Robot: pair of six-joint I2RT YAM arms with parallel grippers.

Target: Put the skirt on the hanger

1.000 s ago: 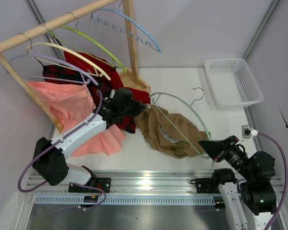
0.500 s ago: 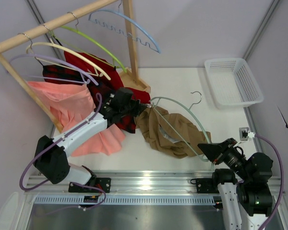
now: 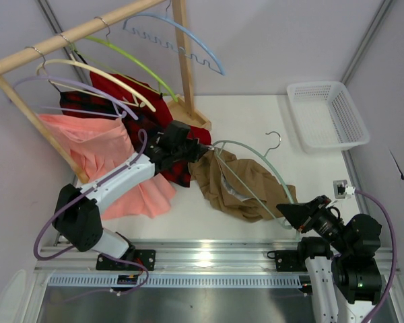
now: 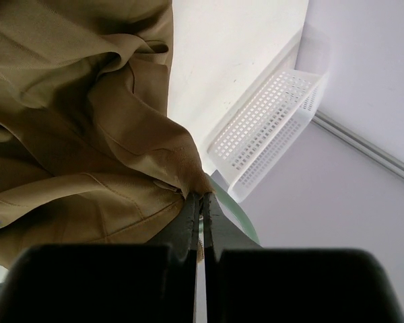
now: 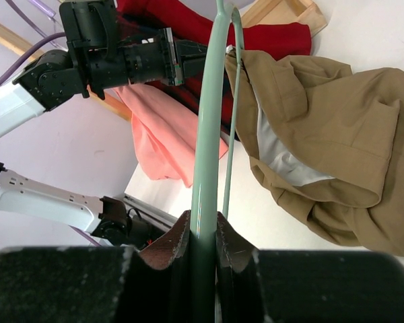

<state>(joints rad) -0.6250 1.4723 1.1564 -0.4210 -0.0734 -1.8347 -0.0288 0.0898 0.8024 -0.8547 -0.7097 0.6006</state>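
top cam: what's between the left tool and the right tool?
The skirt, bunched up, with the hanger running across it. The left tool pinches the skirt's edge; the right tool clamps the hanger's end. Clear in the top view.

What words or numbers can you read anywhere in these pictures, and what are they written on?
None: no word, number, brand or sign can be read in any view. The skirt, the hanger and the white basket are all plain, with no tag or print showing.
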